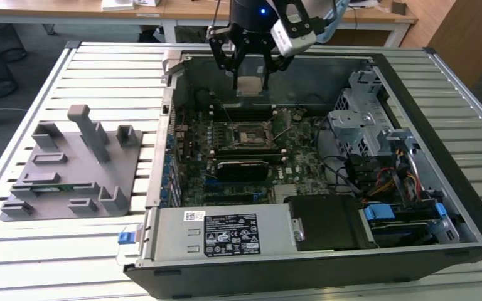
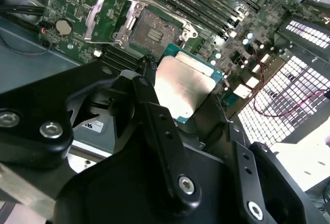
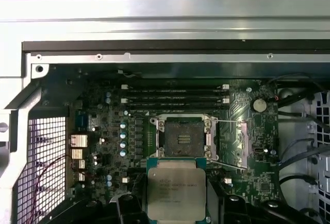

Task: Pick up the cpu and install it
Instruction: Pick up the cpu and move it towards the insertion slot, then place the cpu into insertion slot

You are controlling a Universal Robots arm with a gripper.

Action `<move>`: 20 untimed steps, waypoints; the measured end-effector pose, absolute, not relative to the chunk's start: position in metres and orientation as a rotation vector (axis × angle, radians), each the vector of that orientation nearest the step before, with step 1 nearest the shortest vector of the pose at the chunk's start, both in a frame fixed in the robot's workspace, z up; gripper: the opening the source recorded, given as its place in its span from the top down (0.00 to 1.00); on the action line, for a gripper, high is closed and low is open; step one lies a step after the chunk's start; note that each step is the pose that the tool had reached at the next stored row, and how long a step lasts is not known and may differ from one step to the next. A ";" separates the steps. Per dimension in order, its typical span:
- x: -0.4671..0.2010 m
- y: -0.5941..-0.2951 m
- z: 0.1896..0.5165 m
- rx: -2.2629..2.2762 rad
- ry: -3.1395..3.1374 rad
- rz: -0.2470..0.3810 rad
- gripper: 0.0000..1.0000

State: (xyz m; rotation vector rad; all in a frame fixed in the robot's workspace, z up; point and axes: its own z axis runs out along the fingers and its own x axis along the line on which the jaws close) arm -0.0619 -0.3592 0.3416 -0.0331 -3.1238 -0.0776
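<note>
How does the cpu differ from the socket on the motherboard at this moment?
The cpu is held in the tool above the motherboard; the socket is fixed on it. The cpu's top is dull silver; the socket's centre is dark and empty, its metal frame open. Both are square.

The cpu [image 3: 176, 188], a flat square chip with dull silver top and green rim, is held above the motherboard [image 3: 246, 99].
</note>
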 end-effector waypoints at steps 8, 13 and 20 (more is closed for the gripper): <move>-0.062 -0.359 0.341 -0.033 -3.124 -0.078 0.46; -0.062 -0.359 0.341 -0.037 -3.124 -0.078 0.46; -0.062 -0.359 0.341 -0.128 -3.123 -0.078 0.46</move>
